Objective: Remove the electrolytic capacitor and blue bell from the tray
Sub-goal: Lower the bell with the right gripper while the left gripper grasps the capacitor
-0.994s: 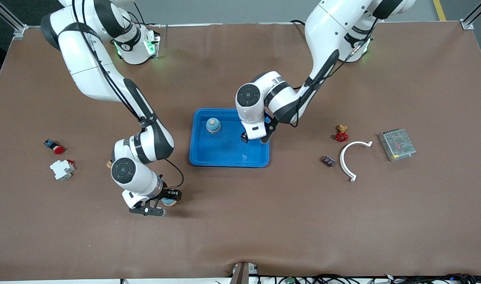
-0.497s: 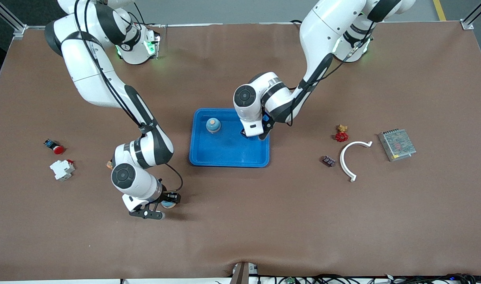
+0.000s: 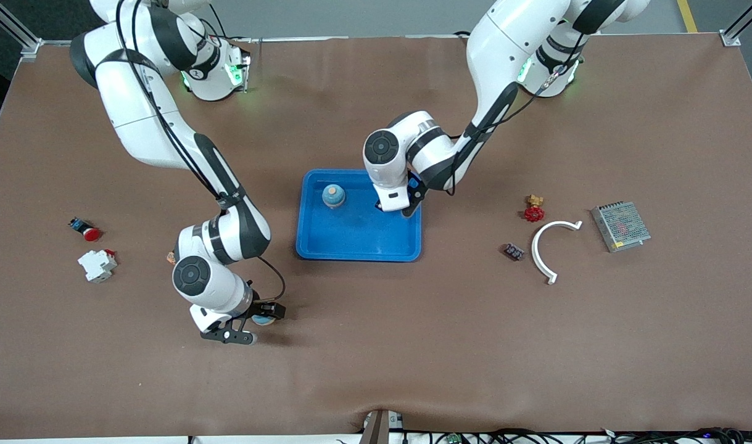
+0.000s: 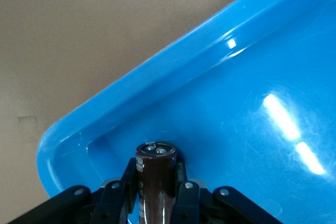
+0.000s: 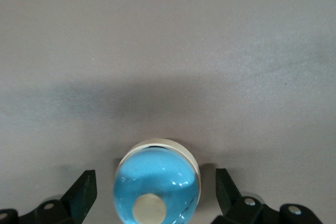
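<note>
My two arms are glossy white shells with black joint bands and round dark-grey joint caps, thin black cables along them, green lights on both bases, black fingers with silver screws.

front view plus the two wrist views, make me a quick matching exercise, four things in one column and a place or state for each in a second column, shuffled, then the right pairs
Things:
1. capacitor
2. blue bell
3. white curved piece
4. blue tray

Places or states:
A. on the bare table between open jaws of the right gripper
B. at the table's middle, a small blue-and-orange item standing in it
C. clamped in the left gripper over the tray's corner
D. lying on the table toward the left arm's end, beside a red valve

Pairs: 1-C, 2-A, 3-D, 4-B
</note>
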You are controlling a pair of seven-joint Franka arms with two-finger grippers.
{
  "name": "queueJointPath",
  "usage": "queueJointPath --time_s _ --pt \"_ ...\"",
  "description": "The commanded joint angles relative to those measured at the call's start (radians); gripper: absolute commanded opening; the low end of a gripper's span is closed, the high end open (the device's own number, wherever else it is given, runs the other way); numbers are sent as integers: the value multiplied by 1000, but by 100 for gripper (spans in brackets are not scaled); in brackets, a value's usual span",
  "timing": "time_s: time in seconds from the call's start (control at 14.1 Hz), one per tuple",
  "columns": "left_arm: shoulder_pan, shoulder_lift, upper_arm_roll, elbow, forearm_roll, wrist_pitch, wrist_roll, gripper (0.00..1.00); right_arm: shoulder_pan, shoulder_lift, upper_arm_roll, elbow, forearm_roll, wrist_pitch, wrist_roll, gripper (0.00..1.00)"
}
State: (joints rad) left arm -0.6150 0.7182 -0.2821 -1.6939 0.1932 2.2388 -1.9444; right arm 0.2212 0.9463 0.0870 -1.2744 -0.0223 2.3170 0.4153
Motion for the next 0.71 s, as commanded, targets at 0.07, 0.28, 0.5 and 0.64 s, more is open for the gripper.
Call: queueJointPath --time_s 0.07,0.28,0.5,0.64 --pt "21 -46 9 28 3 -7 30 0 10 -96 20 -12 -1 -186 60 100" --pt "110 -103 9 46 2 -37 114 0 88 -225 16 -158 -13 -191 204 100" --pt "202 -154 9 45 -6 -85 267 0 150 -364 19 -404 -11 -53 316 100" --pt "254 -175 9 48 -6 -111 358 0 191 -437 19 -587 -10 91 374 100"
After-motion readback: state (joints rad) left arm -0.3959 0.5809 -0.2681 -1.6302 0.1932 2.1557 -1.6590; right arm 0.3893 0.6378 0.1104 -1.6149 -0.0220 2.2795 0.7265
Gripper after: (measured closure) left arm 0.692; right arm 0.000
